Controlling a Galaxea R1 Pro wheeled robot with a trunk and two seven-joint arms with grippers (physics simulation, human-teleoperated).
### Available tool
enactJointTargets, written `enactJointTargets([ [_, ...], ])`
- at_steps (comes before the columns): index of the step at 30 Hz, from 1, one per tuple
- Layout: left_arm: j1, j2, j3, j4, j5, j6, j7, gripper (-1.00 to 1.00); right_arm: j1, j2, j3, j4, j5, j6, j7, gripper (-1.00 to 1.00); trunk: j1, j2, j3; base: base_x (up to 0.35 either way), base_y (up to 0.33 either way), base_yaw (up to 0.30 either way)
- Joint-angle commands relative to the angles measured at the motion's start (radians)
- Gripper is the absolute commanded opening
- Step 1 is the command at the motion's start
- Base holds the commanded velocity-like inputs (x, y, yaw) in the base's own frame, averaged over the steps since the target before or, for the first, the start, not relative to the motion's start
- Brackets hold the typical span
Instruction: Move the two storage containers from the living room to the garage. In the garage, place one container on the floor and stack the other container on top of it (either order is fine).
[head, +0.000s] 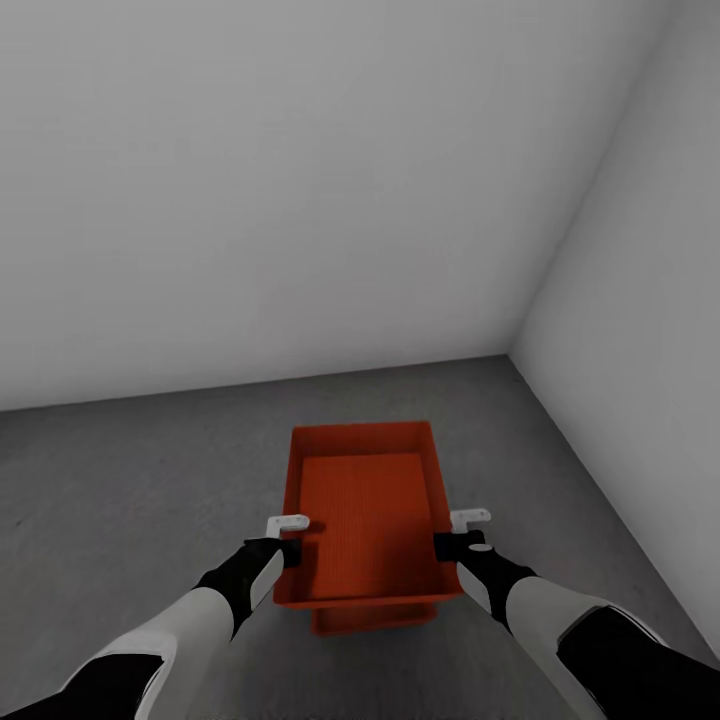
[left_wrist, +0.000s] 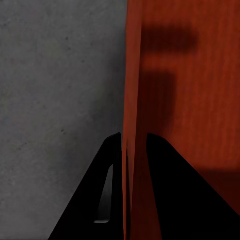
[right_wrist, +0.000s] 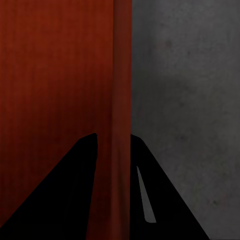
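Note:
An orange-red storage container (head: 365, 520) hangs in front of me in the garage, held by its two long walls. My left gripper (head: 290, 551) is shut on its left wall (left_wrist: 131, 75), one finger inside and one outside. On the opposite wall (right_wrist: 121, 75) my right gripper (head: 446, 545) is shut the same way. Directly under it a second alike container (head: 372, 619) stands on the dark grey concrete floor (head: 150, 480), only its near edge showing. I cannot tell whether the two containers touch.
Plain pale grey walls (head: 300, 200) meet in a corner (head: 512, 352) ahead and to the right. Rough concrete floor spreads to the left and beyond the containers.

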Motion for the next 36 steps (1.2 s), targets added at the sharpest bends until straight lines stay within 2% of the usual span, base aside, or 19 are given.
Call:
enactJointTargets([
  [1, 0.0, 0.0, -0.011, -0.006, -0.029, 0.003, 0.023, -1.0, -0.001, 0.0, -0.021, 0.029, -0.02, -0.006, -0.006, -1.0, 0.0, -0.002, -0.003, 0.0, 0.0, 0.0],
  [36, 0.0, 0.0, -0.011, -0.007, -0.029, 0.003, 0.024, -1.0, -0.001, 0.0, -0.021, 0.029, -0.02, -0.006, -0.006, -1.0, 0.0, -0.002, -0.059, 0.0, 0.0, 0.0],
])
